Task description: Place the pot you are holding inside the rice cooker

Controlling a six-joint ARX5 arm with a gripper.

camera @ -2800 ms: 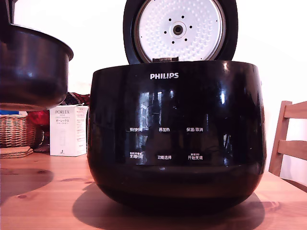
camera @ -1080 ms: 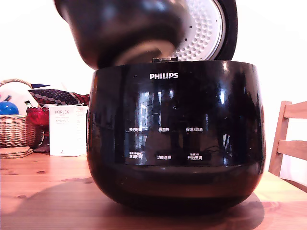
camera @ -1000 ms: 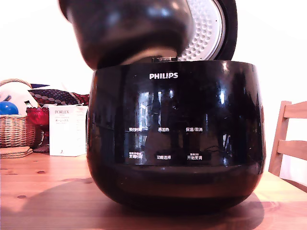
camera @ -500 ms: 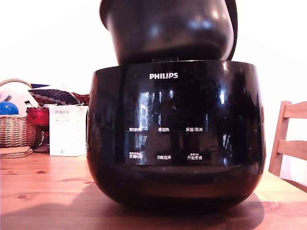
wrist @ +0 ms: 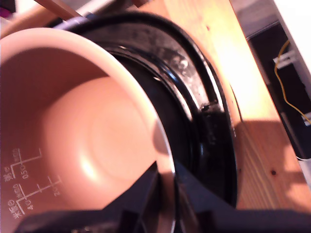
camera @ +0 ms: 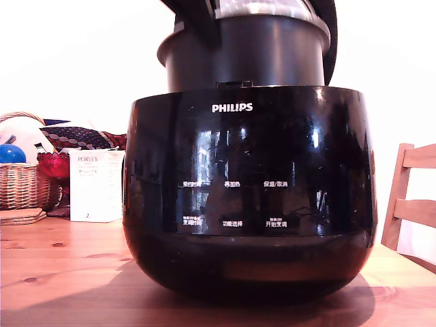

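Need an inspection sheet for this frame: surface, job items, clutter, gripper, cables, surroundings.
Surface: wooden table, knots visible.
Job's things: pot upright, partly lowered into the rice cooker; rim above the cooker's top; lid open behind.
Clutter: wicker basket, white box, red and patterned items behind, at the exterior view's left.
Gripper: gripper clamped on the pot rim.
Cables: yellow wire off the table.
Surroundings: wooden chair, white wall.

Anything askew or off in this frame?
Nothing damaged or spilled. The pot is only partly down in the rice cooker, most of its wall above the cooker's top edge. It looks upright. The gripper is clamped on the pot's rim, one of its jaws inside, one outside.
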